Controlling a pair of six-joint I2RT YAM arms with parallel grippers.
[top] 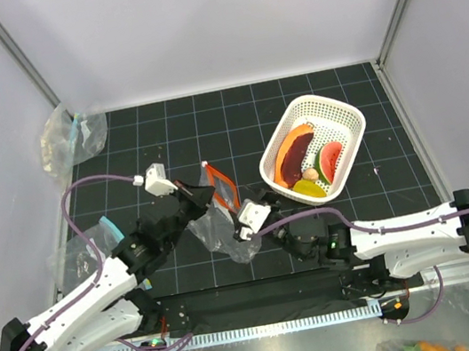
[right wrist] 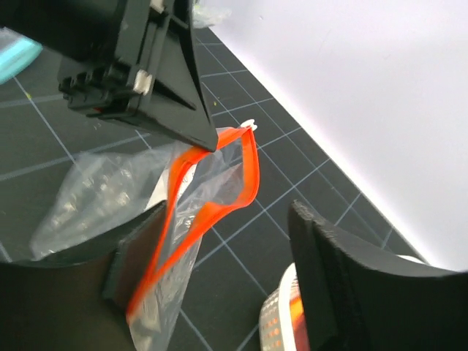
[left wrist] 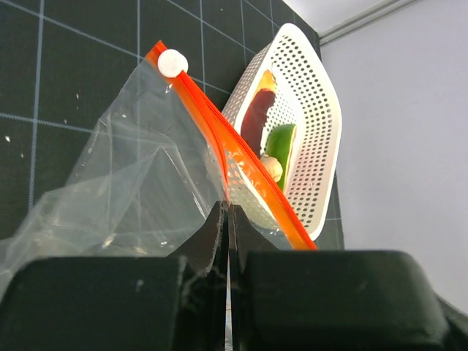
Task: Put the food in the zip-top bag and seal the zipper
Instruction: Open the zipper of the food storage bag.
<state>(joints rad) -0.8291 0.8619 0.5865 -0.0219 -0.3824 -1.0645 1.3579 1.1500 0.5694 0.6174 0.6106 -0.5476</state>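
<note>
The zip-top bag (top: 217, 231) is clear and crinkly and stands up from the mat left of the basket. Its red-orange zipper (top: 219, 187) gapes open as a loop (right wrist: 219, 196) in the right wrist view, with a white slider (left wrist: 172, 63) at one end. My left gripper (top: 203, 195) is shut on the bag's upper edge (left wrist: 228, 213). My right gripper (right wrist: 234, 252) stands open beside the bag mouth, and one finger (right wrist: 135, 252) lies against the plastic. The food stays in the white basket (top: 346, 116): a dark red piece (top: 297, 141), a watermelon slice (top: 333, 160) and a lemon (top: 308, 188).
Two clear bags with teal trim lie at the left, one in the far corner (top: 74, 139) and one by the left arm (top: 104, 230). Another bag holding food (top: 419, 350) sits off the mat at the near right. White walls enclose the mat on three sides.
</note>
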